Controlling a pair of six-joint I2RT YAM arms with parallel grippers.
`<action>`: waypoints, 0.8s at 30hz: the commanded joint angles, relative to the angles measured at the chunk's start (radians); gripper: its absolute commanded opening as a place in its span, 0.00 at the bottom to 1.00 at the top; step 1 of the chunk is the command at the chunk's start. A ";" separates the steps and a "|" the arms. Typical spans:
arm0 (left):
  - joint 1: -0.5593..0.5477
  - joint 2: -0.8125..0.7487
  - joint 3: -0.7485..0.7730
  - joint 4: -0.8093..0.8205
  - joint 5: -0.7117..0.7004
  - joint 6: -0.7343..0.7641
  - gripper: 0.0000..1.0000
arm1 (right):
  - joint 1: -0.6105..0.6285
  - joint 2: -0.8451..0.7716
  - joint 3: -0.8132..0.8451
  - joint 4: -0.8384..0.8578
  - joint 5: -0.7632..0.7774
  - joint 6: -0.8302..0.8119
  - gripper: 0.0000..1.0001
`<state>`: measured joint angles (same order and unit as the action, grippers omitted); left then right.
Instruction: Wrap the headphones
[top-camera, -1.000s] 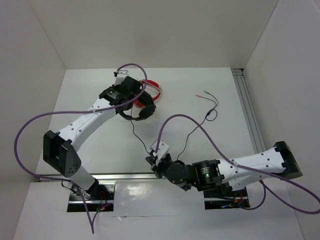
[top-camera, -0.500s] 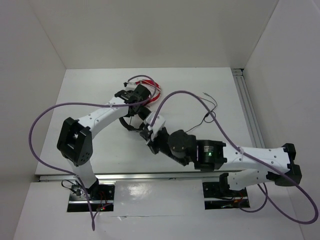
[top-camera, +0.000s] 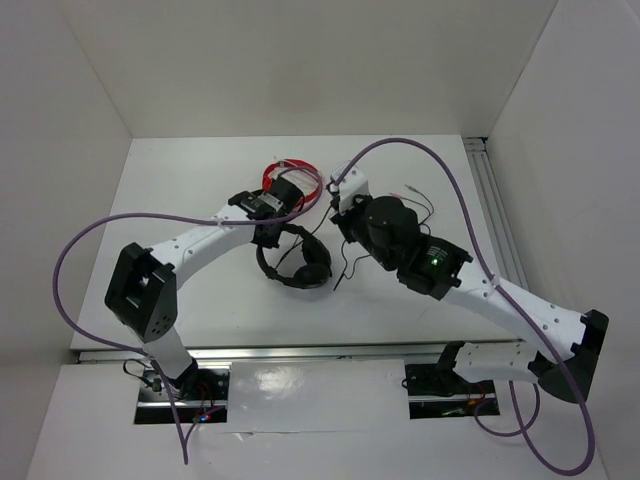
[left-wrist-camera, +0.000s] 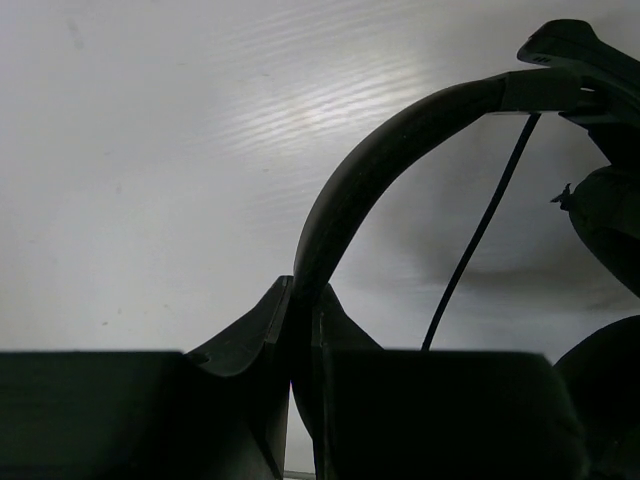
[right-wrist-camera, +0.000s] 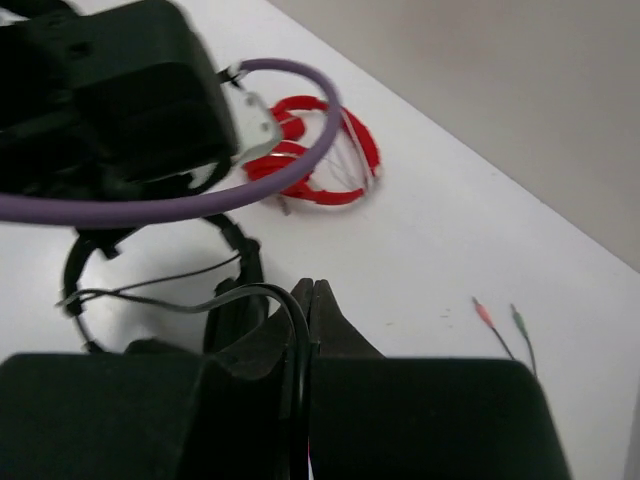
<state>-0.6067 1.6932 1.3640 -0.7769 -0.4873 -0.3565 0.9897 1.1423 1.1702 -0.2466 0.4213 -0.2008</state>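
Currently the left pincer (left-wrist-camera: 303, 330) is pressed together on the headband (left-wrist-camera: 400, 125) of the headphones (top-camera: 300, 268), which sit near the centre of the surface (top-camera: 200, 170). The right pincer (right-wrist-camera: 305, 320) pinches the cable (left-wrist-camera: 478, 235). The step appears to be winding. The left arm should hold the headset steady while the right leads the cable round in even turns under light tension, clear of the red headphones (right-wrist-camera: 275, 165).

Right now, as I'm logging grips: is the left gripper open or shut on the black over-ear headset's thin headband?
Shut: the left gripper pinches the thin black headband between its fingers, no gap.
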 joint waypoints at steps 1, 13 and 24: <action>-0.011 -0.067 -0.017 0.079 0.203 0.076 0.00 | -0.065 -0.035 -0.006 0.049 -0.003 -0.061 0.00; -0.165 -0.355 -0.109 0.110 0.351 0.189 0.00 | -0.262 0.059 -0.003 0.191 0.074 -0.124 0.00; -0.197 -0.592 -0.148 0.090 0.256 0.154 0.00 | -0.488 0.177 0.074 0.184 -0.221 0.029 0.00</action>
<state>-0.8021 1.1168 1.2247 -0.6884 -0.1959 -0.1837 0.6022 1.3415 1.2037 -0.1337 0.3344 -0.2676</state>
